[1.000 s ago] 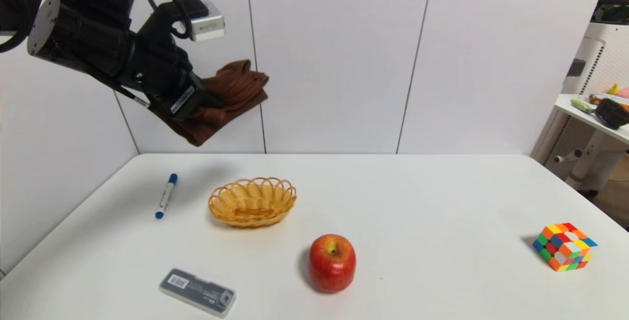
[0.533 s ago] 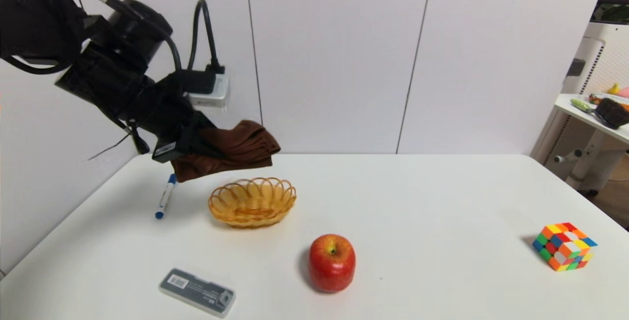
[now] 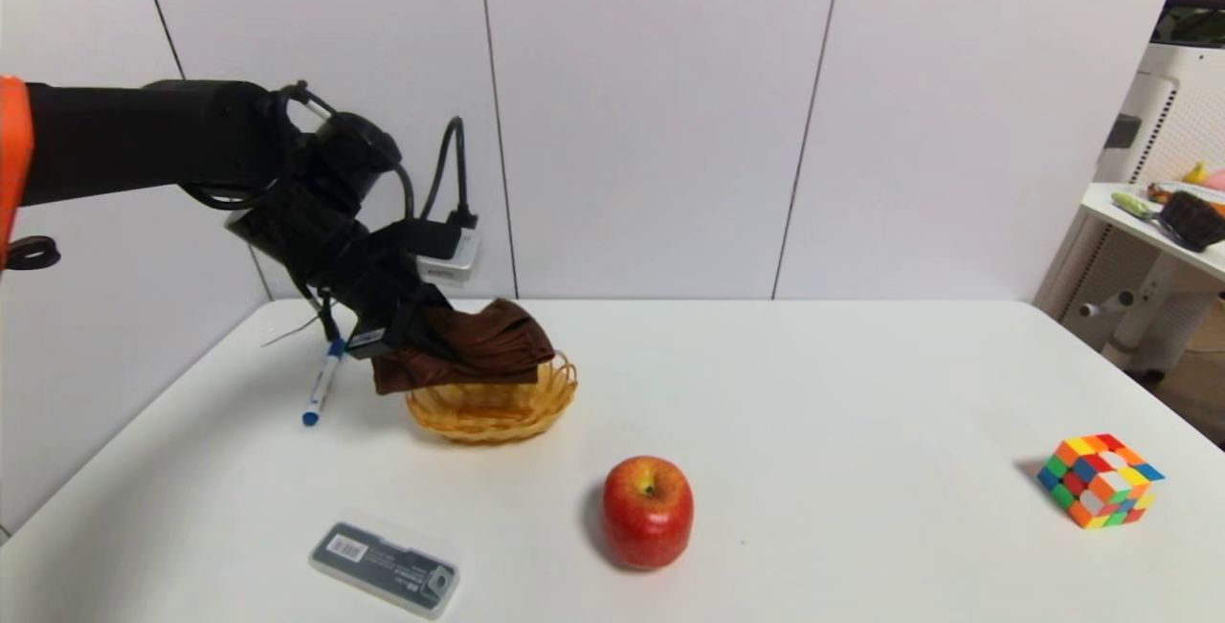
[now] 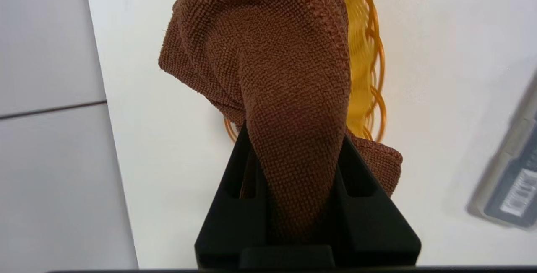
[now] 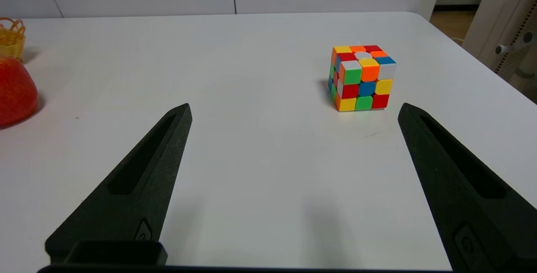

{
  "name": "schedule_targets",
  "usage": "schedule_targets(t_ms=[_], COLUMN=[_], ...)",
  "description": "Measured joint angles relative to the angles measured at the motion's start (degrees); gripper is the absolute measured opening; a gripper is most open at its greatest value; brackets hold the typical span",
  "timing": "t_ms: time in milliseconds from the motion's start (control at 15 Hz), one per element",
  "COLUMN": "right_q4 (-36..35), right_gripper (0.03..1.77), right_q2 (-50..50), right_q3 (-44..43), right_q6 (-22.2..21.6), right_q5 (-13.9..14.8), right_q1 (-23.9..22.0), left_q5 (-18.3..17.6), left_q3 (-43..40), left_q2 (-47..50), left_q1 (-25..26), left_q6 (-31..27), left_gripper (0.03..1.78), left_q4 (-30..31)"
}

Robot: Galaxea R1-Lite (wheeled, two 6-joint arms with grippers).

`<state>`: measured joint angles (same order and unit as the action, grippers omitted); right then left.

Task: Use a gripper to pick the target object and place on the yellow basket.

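My left gripper (image 3: 419, 341) is shut on the dark brown cloth (image 3: 483, 347), pinching one bunched end between its black fingers (image 4: 235, 189). The cloth (image 4: 268, 55) hangs low over the yellow basket (image 3: 498, 415) and covers its back rim and most of its inside. I cannot tell whether the cloth touches the basket. In the left wrist view the basket's looped rim (image 4: 371, 55) shows beyond the cloth. My right gripper (image 5: 293, 109) stands open over bare table, with nothing between its fingers, short of the cube.
A blue-capped marker (image 3: 322, 384) lies left of the basket. A red apple (image 3: 647, 511) stands in front of it, a grey flat case (image 3: 385, 569) at the front left. The multicoloured cube (image 3: 1101, 481) sits far right. A side table (image 3: 1163, 221) stands beyond the table's right edge.
My left arm has swung down and to the right, carrying the cloth from high against the wall to just over the basket. The grip stayed shut throughout.
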<state>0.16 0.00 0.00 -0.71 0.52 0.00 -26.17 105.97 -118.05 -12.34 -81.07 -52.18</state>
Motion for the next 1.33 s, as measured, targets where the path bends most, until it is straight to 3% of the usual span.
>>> schedule_targets(t_ms=[200,467,800,1133,1333], right_q4=[0.0,0.0,0.0,0.0,0.0], right_gripper=[1.7,1.7,1.7,1.7,1.7], right_q2=[0.0,0.0,0.0,0.0,0.0], right_q3=[0.0,0.0,0.0,0.0,0.0], right_q6=[0.0,0.0,0.0,0.0,0.0], right_q5=[0.0,0.0,0.0,0.0,0.0], right_q1=[0.0,0.0,0.0,0.0,0.0], left_q5=[-0.5,-0.4,-0.4,-0.1,2.0], left_q3=[0.1,0.2,0.1,-0.2,-0.2], left_q2=[-2.2,-3.3,-2.7,1.8,8.7], left_q1=[-1.4,-2.3,-2.3,-3.0,-3.3], left_q6=[0.8,1.1,1.4,3.3,8.5], left_gripper=[0.41,0.9,1.29,1.48,1.55], left_q4=[2.1,2.1,2.1,2.3,4.9])
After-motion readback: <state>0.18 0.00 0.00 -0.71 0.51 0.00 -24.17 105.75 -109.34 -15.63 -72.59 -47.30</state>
